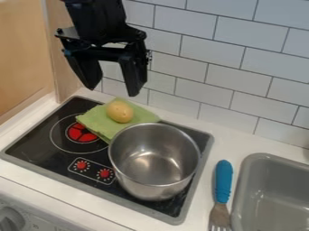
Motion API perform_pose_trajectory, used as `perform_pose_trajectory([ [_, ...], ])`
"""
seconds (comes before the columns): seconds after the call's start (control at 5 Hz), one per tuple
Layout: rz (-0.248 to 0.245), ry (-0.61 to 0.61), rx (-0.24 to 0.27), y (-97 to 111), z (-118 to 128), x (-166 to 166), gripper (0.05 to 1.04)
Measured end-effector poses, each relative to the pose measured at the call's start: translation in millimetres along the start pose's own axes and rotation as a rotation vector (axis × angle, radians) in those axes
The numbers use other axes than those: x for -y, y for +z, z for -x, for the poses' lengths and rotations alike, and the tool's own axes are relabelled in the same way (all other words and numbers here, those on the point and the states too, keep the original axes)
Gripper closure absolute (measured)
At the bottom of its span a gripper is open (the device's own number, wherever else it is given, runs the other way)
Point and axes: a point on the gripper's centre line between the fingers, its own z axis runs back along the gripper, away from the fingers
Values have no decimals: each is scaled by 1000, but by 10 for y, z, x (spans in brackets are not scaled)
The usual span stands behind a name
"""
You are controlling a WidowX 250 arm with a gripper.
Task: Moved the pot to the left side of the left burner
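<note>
In the camera view, the pot [154, 158] stands upright on the right part of the stove [36, 151], well apart from the pincer [113, 89]. The step in hand looks to be getting hold of it. The best grip is probably on the rim: bring one finger inside the wall and one outside, lower straight, then close firmly, since smooth metal may slip or swing. A small lift before carrying it to the left side of the left burner [82, 132] would spare it from scraping. The green cloth [95, 121] and the potato [120, 111] lie close to the pot's back left, so the path should keep to the front of them.

The arm [101, 20] comes in from the top edge at the upper left and hangs almost upright. The pincer points down above the back of the stove, fingers spread, with nothing between them.
</note>
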Motion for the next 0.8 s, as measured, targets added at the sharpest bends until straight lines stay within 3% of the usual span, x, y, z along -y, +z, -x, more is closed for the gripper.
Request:
perform_pose_trajectory([
  [0.2,17,13,-55,-121,149,0,85],
  [0.8,160,137,3,-357,238,-176,85],
])
